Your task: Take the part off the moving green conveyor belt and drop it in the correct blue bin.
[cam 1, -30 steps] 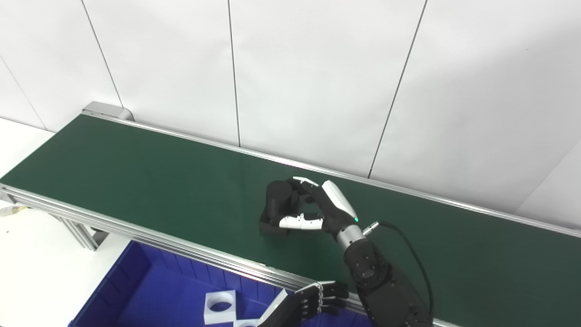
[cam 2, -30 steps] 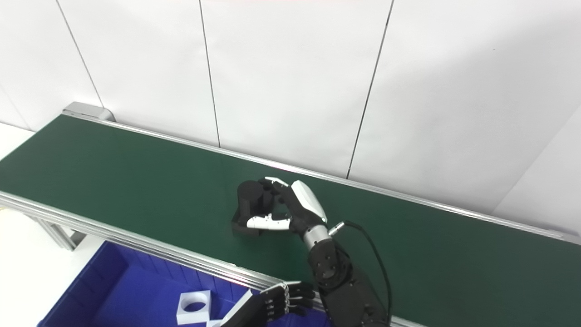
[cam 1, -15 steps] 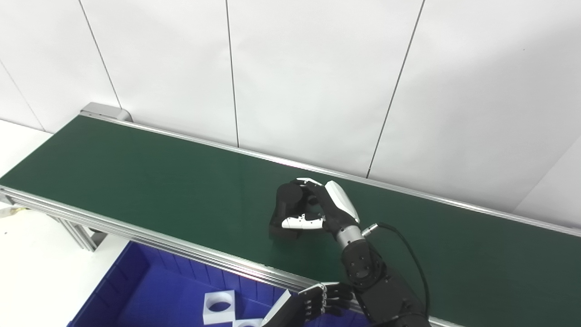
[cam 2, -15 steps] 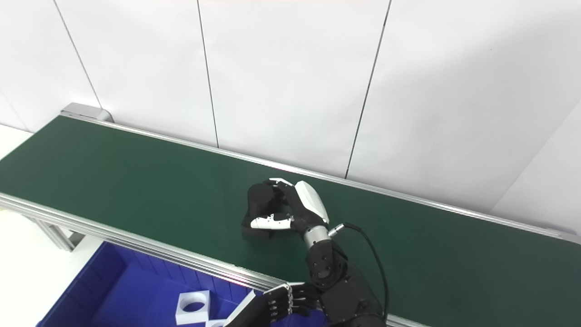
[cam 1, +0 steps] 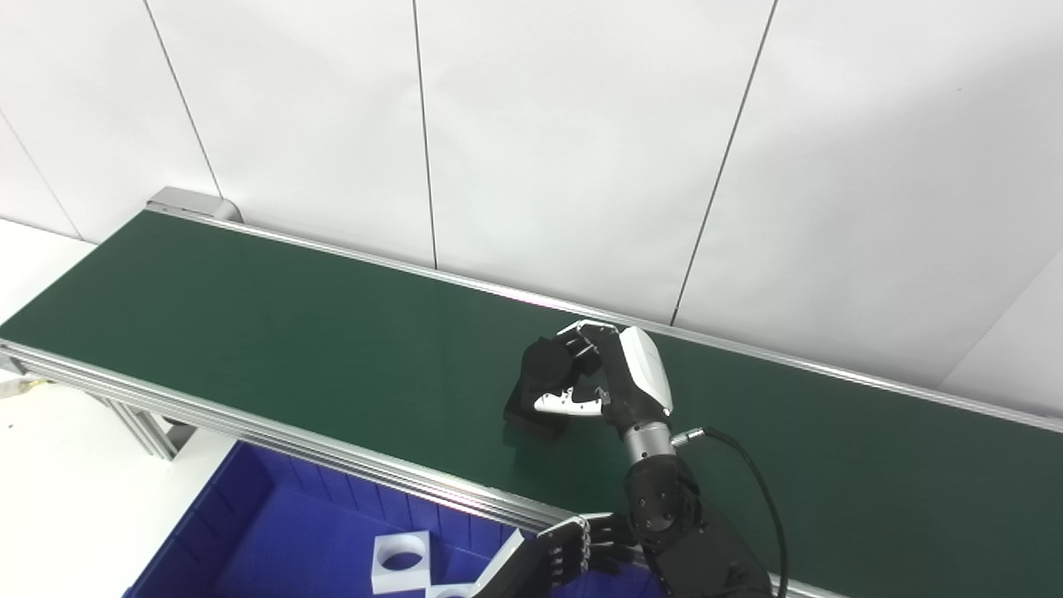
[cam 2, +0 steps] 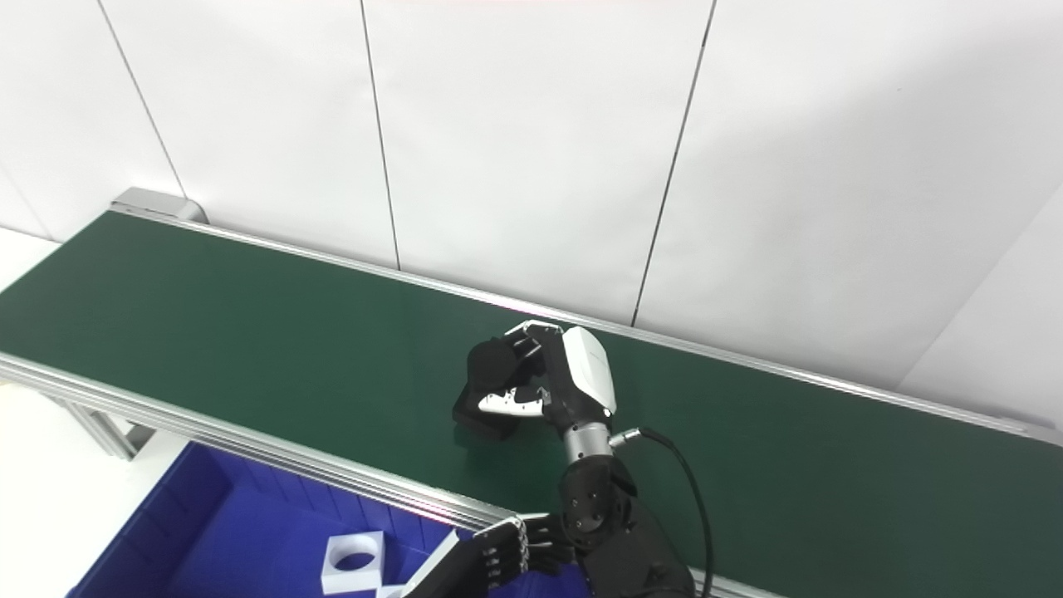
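right now the right hand (cam 1: 619,382) is wrapped around the black part (cam 1: 541,389), its fingers (cam 1: 581,345) curled over the round top and its white-tipped thumb (cam 1: 567,404) pressed across the near face. the part looks tipped, its upper end leaning toward the palm and its blocky base angled down toward the green conveyor belt (cam 1: 274,332). whether that base is touching the belt or just clear of it cannot be told from either view.

the left hand (cam 1: 573,552) waits low at the near rail of the belt, fingers loosely curled and holding nothing that shows; it hangs over the blue bin (cam 1: 249,531), where a white block with a round hole (cam 1: 403,561) lies on the floor beside another white piece cut off by the picture's edge.

the pick seems done or nearly so, with the carry and drop to come. the risks, as i judge them: the grip sits high on the part, on the rounded end, so the heavier base could swing and pivot the part out between thumb and fingers during the lift. if the base does drag on the moving belt, the belt could tug it sideways and loosen the hold. the near rail stands between the part and the bin, so a low carry could knock the base against it. the bin in view holds white pieces, so this black part may belong elsewhere.
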You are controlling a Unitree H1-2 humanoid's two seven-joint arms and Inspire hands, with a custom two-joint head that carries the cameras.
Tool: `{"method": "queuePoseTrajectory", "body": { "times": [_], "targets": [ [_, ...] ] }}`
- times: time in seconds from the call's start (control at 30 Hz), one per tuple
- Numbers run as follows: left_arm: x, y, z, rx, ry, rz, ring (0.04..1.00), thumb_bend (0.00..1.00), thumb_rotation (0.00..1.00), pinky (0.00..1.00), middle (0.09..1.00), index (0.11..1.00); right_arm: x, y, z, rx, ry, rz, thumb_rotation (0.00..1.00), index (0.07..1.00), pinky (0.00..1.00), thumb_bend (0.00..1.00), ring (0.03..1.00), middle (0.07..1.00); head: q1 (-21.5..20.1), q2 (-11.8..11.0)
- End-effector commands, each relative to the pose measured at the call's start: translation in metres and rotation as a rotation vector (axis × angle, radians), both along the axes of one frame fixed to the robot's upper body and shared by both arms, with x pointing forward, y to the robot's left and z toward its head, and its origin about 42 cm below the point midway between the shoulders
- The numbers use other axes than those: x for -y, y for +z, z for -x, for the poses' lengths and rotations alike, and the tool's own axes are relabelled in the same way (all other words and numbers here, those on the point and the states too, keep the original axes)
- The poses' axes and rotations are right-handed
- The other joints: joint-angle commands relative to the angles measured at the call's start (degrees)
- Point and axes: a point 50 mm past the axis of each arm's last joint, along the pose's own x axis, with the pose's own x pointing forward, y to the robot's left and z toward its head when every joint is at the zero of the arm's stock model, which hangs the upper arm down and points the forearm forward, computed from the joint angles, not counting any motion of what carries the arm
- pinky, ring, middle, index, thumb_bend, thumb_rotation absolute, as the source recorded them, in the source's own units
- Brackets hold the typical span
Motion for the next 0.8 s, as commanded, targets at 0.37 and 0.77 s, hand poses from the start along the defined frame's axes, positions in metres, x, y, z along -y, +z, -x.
{"method": "queuePoseTrajectory", "body": {
  "times": [0.37, 0.77],
  "targets": [
    [-0.002, 0.009, -0.003, 0.042, 0.013, 0.016, 0.75, 0.95, 0.28, 0.73, 0.775, 0.785, -0.013, 0.035, -0.003, 0.136, 0.034, -0.138, 0.0, 0.468, 0.5, 0.52, 0.457, 0.511, -0.94, 0.2],
    [-0.014, 0.009, -0.005, 0.035, 0.016, 0.021, 0.758, 0.95, 0.27, 0.74, 0.78, 0.784, 0.036, 0.09, 0.03, 0.229, 0.025, -0.261, 0.0, 0.482, 0.44, 0.52, 0.455, 0.504, -4.71, 0.67]
  ]
}}
